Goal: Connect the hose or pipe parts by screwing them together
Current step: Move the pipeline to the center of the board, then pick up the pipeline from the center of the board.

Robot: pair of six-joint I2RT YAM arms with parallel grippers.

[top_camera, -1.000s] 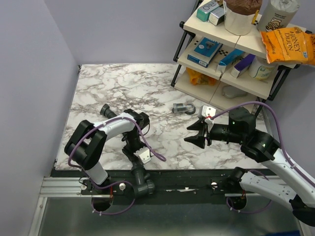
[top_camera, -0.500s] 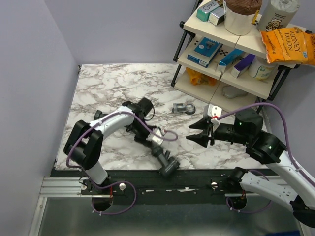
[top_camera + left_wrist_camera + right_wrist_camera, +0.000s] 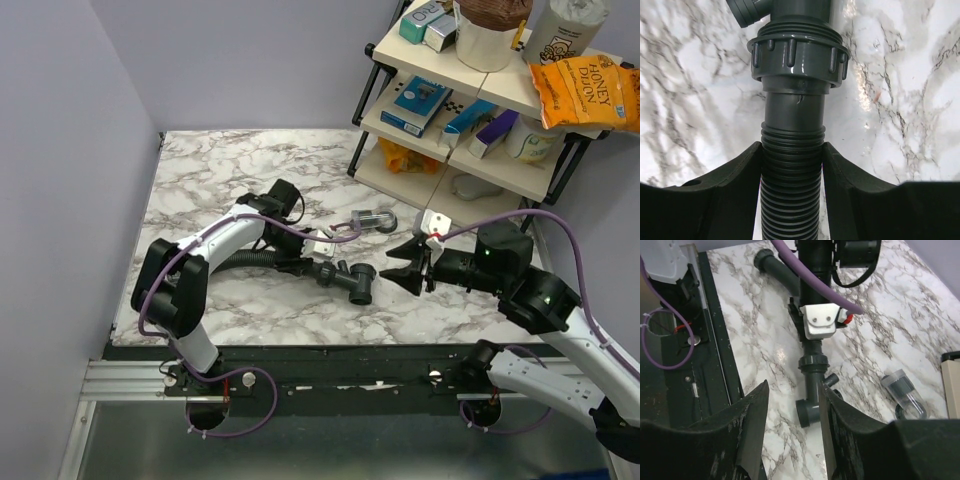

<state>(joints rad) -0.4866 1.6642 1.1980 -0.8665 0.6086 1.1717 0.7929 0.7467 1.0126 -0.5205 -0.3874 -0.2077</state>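
The black ribbed hose (image 3: 255, 262) lies across the marble table, and my left gripper (image 3: 314, 262) is shut on it just behind its collar nut (image 3: 330, 272). In the left wrist view the fingers (image 3: 740, 175) press both sides of the hose (image 3: 792, 200), below the collar nut (image 3: 799, 60). The nut sits on the Y-shaped fitting (image 3: 356, 284), whose side branch (image 3: 747, 10) shows at the top. My right gripper (image 3: 395, 263) is open, just right of the fitting and not touching it. Between its fingers in the right wrist view lies the fitting (image 3: 812, 407). A clear end piece (image 3: 372, 220) lies apart on the table.
A shelf rack (image 3: 470, 110) with boxes and a snack bag (image 3: 585, 92) stands at the back right. A black rail (image 3: 330, 362) runs along the table's front edge. Purple cables (image 3: 285, 228) loop over both arms. Purple walls close the left and back.
My left gripper swung the hose end with the fitting from the front edge up and right, toward the right gripper, and tightened on the hose. The right gripper shifted slightly.
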